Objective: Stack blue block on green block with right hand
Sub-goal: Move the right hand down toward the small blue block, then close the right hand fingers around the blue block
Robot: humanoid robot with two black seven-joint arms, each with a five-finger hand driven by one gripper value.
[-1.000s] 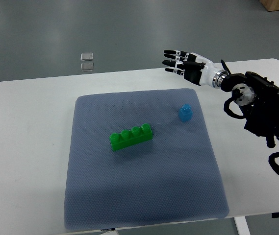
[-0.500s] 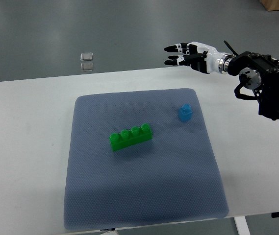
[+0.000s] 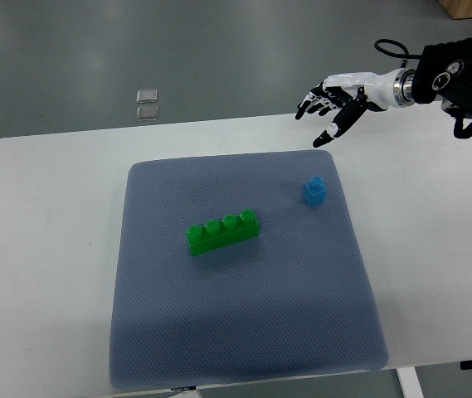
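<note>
One right hand (image 3: pixel 335 104) shows, its arm coming in from the upper right corner; it hangs in the air over the far edge of the white table (image 3: pixel 45 215) with its fingers (image 3: pixel 341 124) spread and pointing downward, grasping nothing. No left hand is in view.

One blue block (image 3: pixel 313 191) stands below the hand, about straight below its fingertips, apart from them, near the far right corner of the one grey-blue mat (image 3: pixel 244 332). One green block (image 3: pixel 222 233), a long brick with four studs in a row, lies further below and well to the left of the hand, near the mat's middle, turned a little so its right end sits higher in the picture. The two blocks are well apart and nothing rests on the green one.

Two small clear squares (image 3: pixel 147 104) lie on the floor beyond the table, far to the hand's left, one just above the other.
</note>
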